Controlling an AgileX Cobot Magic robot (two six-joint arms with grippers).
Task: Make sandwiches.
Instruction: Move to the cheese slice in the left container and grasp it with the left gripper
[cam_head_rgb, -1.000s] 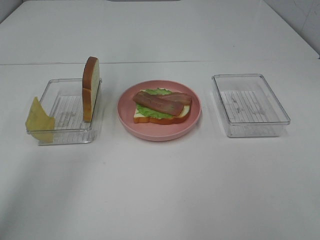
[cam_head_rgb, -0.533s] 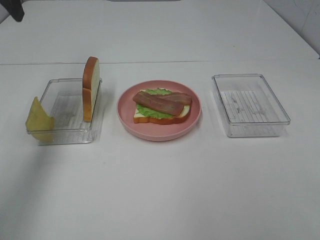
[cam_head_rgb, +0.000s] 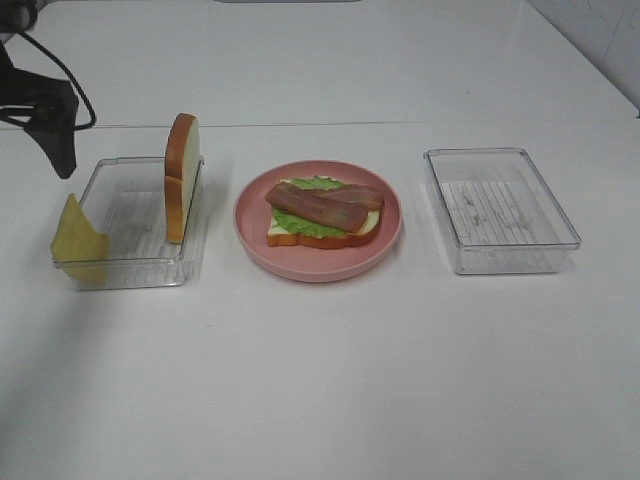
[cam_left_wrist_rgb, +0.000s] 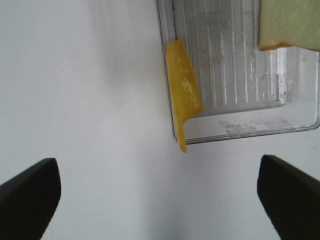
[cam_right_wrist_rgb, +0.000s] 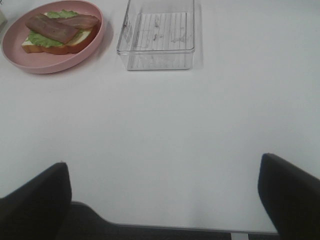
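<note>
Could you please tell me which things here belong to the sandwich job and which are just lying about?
Job: half-built sandwich, upright bread slice, cheese slice, pink plate, left clear tray.
Lying about: right clear tray.

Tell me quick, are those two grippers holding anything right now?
Left gripper: open, holding nothing.
Right gripper: open, holding nothing.

The flat bread slice lies on the pink plate under green lettuce and bacon strips. The upright bread slice stands on edge in the left tray; the yellow cheese slice drapes over that tray's corner wall.
</note>
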